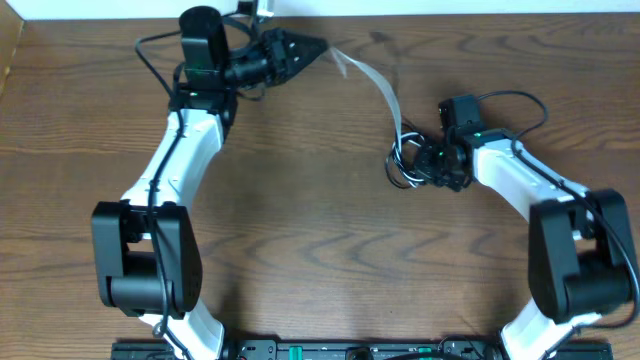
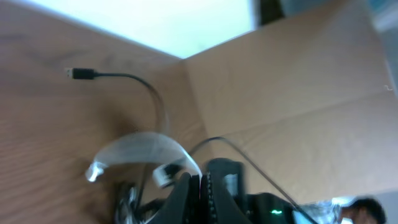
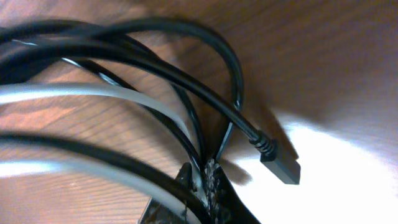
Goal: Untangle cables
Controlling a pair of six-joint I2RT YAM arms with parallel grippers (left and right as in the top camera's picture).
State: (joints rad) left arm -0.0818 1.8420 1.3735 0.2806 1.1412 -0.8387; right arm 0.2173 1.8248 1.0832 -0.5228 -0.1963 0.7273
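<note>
The white cable (image 1: pixel 375 80) runs in a slack curve from my left gripper (image 1: pixel 318 47) at the table's far edge down to a tangle by my right gripper (image 1: pixel 425 162). In the left wrist view the left gripper (image 2: pixel 200 179) is shut on the white cable (image 2: pixel 140 146), which arcs off to the left. Beyond it lies the black cable (image 2: pixel 124 76), ending in a small plug. Loops of the black cable (image 3: pixel 186 81) and the white cable (image 3: pixel 93 92) fill the right wrist view. There the right gripper (image 3: pixel 204 171) is shut on a black strand, and a black plug (image 3: pixel 280 165) lies just right of it.
A brown cardboard wall (image 2: pixel 298 81) stands at the table's side, away from the left gripper. The wooden tabletop (image 1: pixel 300 220) spreads between the two arms. Both arm bases (image 1: pixel 150 260) sit at the near edge.
</note>
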